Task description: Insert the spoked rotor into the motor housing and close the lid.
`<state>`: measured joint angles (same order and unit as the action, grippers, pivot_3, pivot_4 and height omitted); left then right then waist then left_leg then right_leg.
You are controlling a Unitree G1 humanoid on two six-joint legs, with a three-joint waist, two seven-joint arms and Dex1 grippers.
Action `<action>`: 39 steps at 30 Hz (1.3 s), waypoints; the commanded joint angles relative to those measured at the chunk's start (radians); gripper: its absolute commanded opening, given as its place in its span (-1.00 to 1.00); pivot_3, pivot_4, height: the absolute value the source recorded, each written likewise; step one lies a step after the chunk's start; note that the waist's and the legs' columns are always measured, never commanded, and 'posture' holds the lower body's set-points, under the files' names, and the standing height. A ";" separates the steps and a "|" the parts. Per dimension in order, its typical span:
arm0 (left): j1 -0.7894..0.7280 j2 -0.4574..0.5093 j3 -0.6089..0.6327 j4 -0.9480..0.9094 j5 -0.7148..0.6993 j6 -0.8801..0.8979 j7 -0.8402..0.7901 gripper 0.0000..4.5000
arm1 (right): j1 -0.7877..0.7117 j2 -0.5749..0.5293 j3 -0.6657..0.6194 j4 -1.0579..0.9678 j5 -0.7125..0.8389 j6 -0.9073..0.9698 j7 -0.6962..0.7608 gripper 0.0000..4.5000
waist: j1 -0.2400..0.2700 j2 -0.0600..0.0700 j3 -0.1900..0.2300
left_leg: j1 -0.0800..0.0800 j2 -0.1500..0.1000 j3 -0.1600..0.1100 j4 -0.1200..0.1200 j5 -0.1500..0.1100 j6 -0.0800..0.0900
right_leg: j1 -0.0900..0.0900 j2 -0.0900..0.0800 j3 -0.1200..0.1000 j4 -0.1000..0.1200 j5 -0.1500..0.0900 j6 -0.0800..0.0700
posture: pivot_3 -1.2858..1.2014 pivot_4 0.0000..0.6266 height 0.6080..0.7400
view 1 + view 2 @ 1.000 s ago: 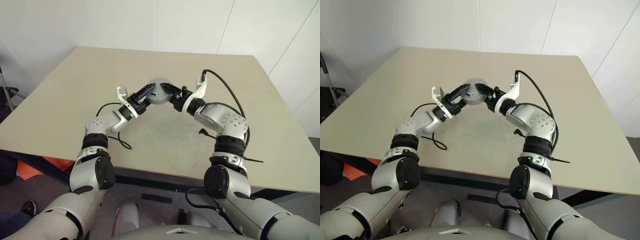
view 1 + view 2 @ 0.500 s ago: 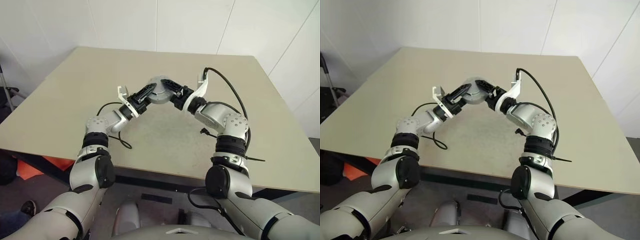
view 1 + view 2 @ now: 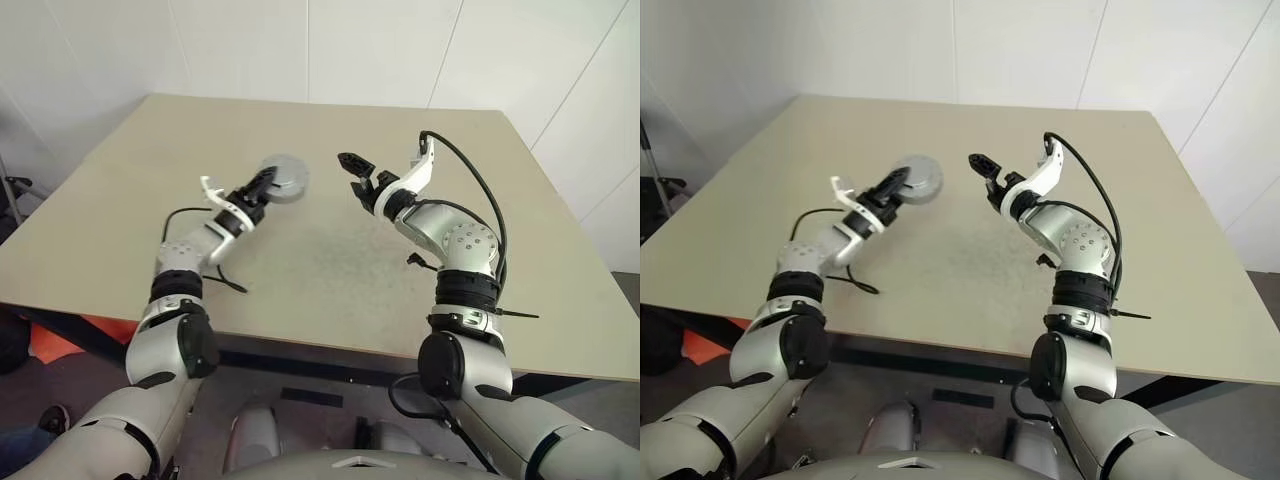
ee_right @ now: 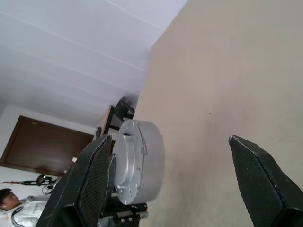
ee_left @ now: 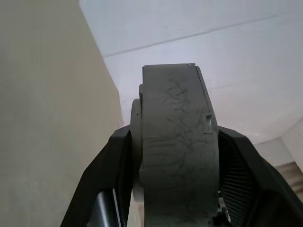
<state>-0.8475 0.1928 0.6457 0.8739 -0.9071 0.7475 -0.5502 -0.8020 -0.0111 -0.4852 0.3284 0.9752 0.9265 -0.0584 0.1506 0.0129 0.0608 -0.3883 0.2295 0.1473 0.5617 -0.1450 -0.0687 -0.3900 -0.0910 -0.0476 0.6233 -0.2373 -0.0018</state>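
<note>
The motor housing (image 3: 286, 177) is a round grey metal drum held roughly flat above the left half of the beige table (image 3: 330, 260). My left gripper (image 3: 268, 183) is shut on it, one black finger (image 5: 112, 163) on each flat face. In the left wrist view the housing's (image 5: 176, 113) scuffed rim faces the camera. My right gripper (image 3: 357, 174) hangs open a short way to the right of it, nothing between its fingers (image 4: 97, 179). In the right wrist view the housing (image 4: 139, 158) sits beyond its spread fingers. The lid is closed on the housing; the spoked rotor is hidden or out of view.
White walls stand behind the table's far edge (image 3: 320, 100). A black cable (image 3: 215, 282) lies on the table by my left forearm. A dark stand (image 3: 658, 185) is off the table's left side. A person (image 4: 14, 203) shows far off in the right wrist view.
My right gripper opened and let go of the housing, drawing slightly right. My left gripper carried the housing to the left, so the two now stand apart.
</note>
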 commanded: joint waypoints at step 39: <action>-0.072 0.313 -0.009 0.201 0.219 -0.330 -0.006 0.99 | -0.049 -0.024 -0.001 0.131 -0.067 -0.006 -0.017 1.00 | 0.004 -0.001 0.000 | -0.002 0.001 -0.001 0.004 0.000 0.000 | 0.001 -0.001 -0.002 0.001 0.001 0.001 | 0.03 -1.00 1.00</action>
<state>-0.8882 0.4912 0.6465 1.0942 -0.7000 0.4323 -0.5324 -0.8147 -0.0292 -0.4838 0.4734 0.9051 0.9263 -0.0799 0.1549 0.0119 0.0609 -0.3899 0.2305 0.1467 0.5655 -0.1451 -0.0687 -0.3892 -0.0920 -0.0491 0.6240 -0.2361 -0.0011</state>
